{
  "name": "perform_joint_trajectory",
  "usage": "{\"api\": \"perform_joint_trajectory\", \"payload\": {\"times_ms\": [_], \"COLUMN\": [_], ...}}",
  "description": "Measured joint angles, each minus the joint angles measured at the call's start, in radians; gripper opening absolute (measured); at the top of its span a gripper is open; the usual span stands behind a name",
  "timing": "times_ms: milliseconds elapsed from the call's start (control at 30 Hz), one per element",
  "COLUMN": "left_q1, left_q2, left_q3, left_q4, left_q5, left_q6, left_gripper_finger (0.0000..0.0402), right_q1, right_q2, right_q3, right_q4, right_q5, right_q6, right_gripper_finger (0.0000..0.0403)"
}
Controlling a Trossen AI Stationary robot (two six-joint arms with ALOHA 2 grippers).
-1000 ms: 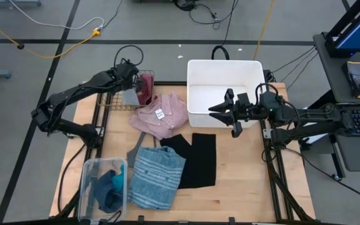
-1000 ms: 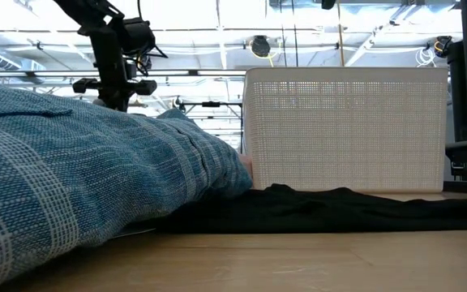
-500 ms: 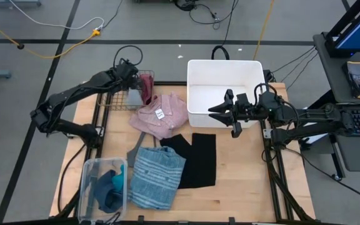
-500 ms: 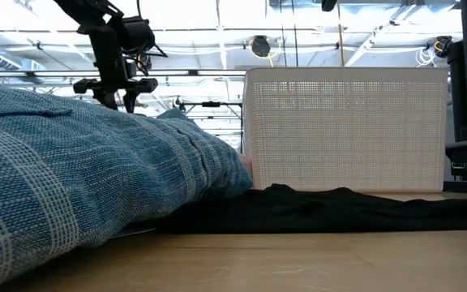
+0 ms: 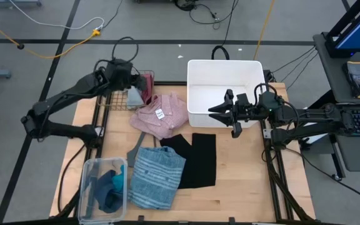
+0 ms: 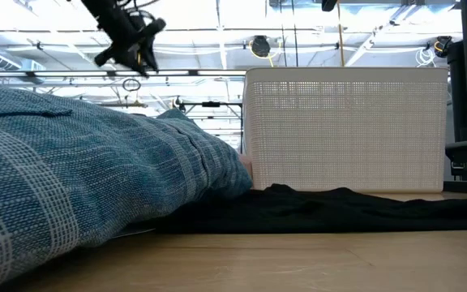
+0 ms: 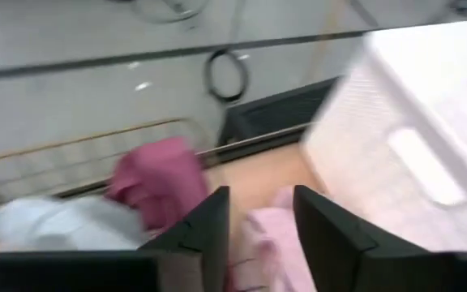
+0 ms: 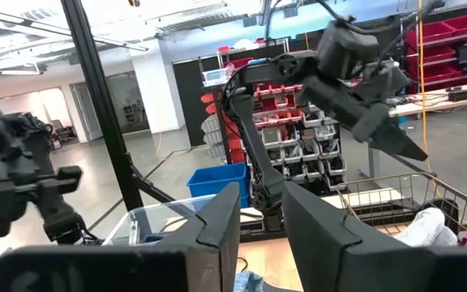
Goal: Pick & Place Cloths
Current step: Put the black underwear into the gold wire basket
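My left gripper [image 5: 132,78] [image 6: 132,53] [image 7: 262,231] hangs open above the far left corner, just left of a maroon cloth [image 5: 147,85] [image 7: 156,178]. The maroon cloth lies in a wire basket beside a pale grey piece [image 5: 134,97]. The pink shirt with white tag [image 5: 162,115] lies flat mid-table. Nearer lie the black cloth [image 5: 195,159] and the blue striped cloth [image 5: 158,176] [image 6: 79,162]. Teal and dark blue pieces [image 5: 108,187] sit in a clear bin. My right gripper [image 5: 214,111] [image 8: 259,215] waits open over the white basket's near wall.
The white basket [image 5: 195,65] [image 6: 347,130] stands at the far right of the table. The wire basket [image 5: 111,103] sits at the far left, the clear bin [image 5: 87,169] at the near left corner. A grey piece [image 5: 137,147] pokes out between the pink and striped cloths.
My left gripper has risen from just above the wire basket, tipped over at a slant and drawn a little to the right, toward the maroon cloth. The maroon cloth has stayed in the wire basket.
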Motion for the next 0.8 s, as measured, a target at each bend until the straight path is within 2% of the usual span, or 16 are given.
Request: {"api": "perform_joint_trajectory", "payload": {"times_ms": [300, 467, 600, 800], "left_q1": [-0.208, -0.299, -0.368, -0.479], "left_q2": [-0.002, 0.002, 0.002, 0.002], "left_q3": [0.0, -0.001, -0.001, -0.001], "left_q4": [0.07, 0.166, 0.259, 0.32], "left_q5": [0.007, 0.065, 0.121, 0.126], "left_q6": [0.064, 0.107, 0.16, 0.161], "left_gripper_finger": [0.0011, 0.0015, 0.0003, 0.0009], "right_q1": [0.001, 0.017, 0.05, 0.142], "right_q2": [0.0, 0.0, 0.0, 0.0], "right_q3": [0.0, 0.0, 0.0, 0.0], "right_q4": [-0.006, -0.01, -0.023, -0.022], "right_q5": [-0.11, -0.134, -0.161, -0.155], "right_q6": [0.0, 0.0, -0.001, -0.001], "right_gripper_finger": [0.0086, 0.0086, 0.0086, 0.0086]}}
